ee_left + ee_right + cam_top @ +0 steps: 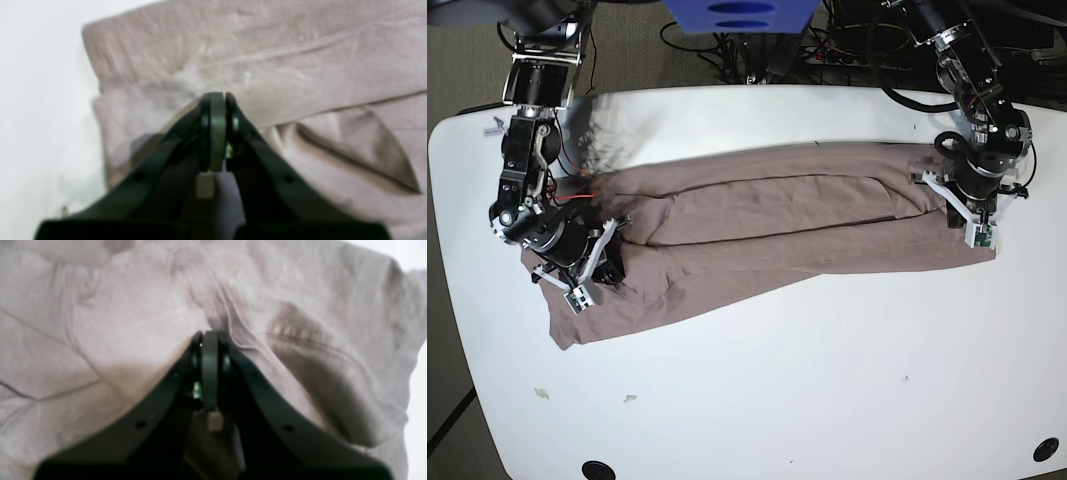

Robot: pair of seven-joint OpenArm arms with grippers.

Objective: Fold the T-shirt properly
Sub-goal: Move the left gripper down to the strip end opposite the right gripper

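Note:
The mauve-brown T-shirt (777,225) lies stretched out lengthwise across the white table (807,380), folded into a long band with a second layer lying on top. At its right end in the base view, my left gripper (968,222) is shut on the cloth. From the left wrist camera the T-shirt (300,66) shows a fold edge running up to the closed gripper (217,96). My right gripper (587,275) is shut on the shirt's left end. In the right wrist view the creases of the T-shirt (116,323) converge at that gripper (209,335).
Cables and a blue object (742,14) sit behind the table's far edge. Bare white table (33,100) lies beside the shirt's end, and again at the right edge (418,390). Near the front edge are a dark hole (597,468) and small specks (542,393).

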